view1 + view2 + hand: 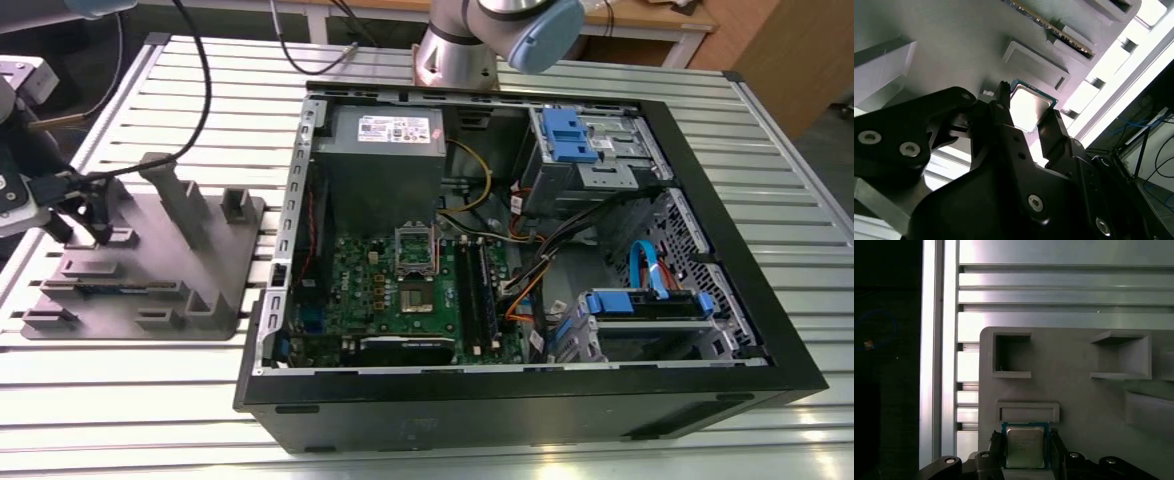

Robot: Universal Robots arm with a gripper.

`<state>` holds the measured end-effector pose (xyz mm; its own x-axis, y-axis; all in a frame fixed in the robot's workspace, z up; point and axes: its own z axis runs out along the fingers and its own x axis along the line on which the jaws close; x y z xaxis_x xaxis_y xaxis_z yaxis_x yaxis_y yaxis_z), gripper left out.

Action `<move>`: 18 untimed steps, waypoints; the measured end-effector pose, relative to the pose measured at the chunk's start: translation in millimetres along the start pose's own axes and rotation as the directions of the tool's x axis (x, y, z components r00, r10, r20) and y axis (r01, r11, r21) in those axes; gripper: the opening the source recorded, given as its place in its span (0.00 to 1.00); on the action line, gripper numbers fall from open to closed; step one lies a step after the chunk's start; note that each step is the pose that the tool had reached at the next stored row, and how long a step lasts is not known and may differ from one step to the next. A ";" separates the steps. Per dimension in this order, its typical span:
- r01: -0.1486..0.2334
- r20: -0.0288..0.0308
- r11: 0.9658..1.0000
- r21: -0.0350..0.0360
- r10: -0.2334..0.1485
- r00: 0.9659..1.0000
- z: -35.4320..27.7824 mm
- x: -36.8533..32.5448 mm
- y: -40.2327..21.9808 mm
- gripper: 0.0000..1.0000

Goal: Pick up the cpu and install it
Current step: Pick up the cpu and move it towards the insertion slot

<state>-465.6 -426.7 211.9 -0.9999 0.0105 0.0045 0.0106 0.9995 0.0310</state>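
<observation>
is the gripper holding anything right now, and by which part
Yes, the cpu. The gripper holds the cpu at two opposite side edges over the grey fixture plate.

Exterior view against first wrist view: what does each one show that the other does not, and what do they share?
Exterior view: the open black computer case with the green motherboard inside. First wrist view: the small square silvery-grey cpu, held flat between the gripper's fingers. Shared: the grey moulded plastic fixture plate on the ribbed metal table, and the black pincer over the plate.
</observation>
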 end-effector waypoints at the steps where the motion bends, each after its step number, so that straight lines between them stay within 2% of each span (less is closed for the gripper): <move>1: 0.000 0.000 1.000 0.000 0.000 1.000 -2.8 0.0 0.1 0.47; 11: 0.000 0.000 1.000 0.000 0.000 1.000 -29.6 0.1 0.9 0.47; 15: 0.000 0.000 1.000 -0.001 0.000 1.000 -29.6 0.1 0.9 0.47; 17: 0.000 0.000 1.000 -0.015 0.000 1.000 -30.1 0.1 0.9 0.47; 18: 0.000 0.000 1.000 -0.015 0.000 1.000 -30.1 0.1 0.9 0.47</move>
<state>-465.6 -426.7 242.1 -0.9999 0.0104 0.0047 0.0106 0.9989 0.0459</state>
